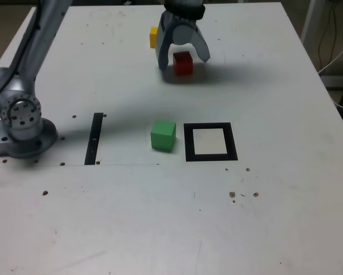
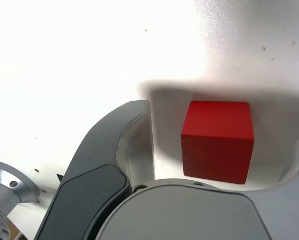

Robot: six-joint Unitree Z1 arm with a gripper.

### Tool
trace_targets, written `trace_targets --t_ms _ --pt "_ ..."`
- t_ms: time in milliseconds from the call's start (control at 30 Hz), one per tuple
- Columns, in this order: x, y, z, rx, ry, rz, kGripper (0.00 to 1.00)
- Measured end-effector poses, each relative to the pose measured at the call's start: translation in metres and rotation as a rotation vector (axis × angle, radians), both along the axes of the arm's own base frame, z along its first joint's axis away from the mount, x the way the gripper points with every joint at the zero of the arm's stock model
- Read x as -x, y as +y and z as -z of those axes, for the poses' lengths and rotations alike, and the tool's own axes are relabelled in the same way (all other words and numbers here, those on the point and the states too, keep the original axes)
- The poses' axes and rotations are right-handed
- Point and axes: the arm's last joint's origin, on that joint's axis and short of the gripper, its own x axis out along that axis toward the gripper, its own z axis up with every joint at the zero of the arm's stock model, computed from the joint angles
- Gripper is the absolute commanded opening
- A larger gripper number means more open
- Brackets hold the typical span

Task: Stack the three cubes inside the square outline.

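Around the red cube (image 1: 183,63), the gripper (image 1: 183,56) stands open. Behind sits the yellow cube (image 1: 154,38), partly hidden by it.

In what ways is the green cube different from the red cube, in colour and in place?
The green cube is green, while the red cube is red. The green cube lies beside the black square outline, with no fingers around it; the red cube sits farther back, between the open fingers. Both are plain cubes on the white table, and neither is inside the outline.
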Motion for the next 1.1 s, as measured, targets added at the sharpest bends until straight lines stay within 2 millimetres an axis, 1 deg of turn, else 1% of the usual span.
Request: trace_targets --t_ms 133,267,367,433,467,533,567,1100 --pt "-0.0022 0.0013 0.0015 0.002 -0.004 -0.001 0.87" --pt "-0.0035 0.0020 0.0048 0.006 0.000 -0.005 0.77" --pt "-0.0038 0.0023 0.0054 0.001 0.003 -0.019 0.64" --pt "-0.0039 0.0025 0.0051 -0.005 0.005 -0.024 0.51" --pt "-0.0039 0.0026 0.0051 -0.005 0.005 -0.024 0.47" --pt "-0.0047 0.0020 0.0051 -0.010 0.005 -0.022 0.40" --pt "-0.0054 0.0017 0.0051 -0.013 0.003 -0.021 0.38" --pt "-0.0074 0.0000 0.0049 -0.016 -0.002 -0.013 0.37"
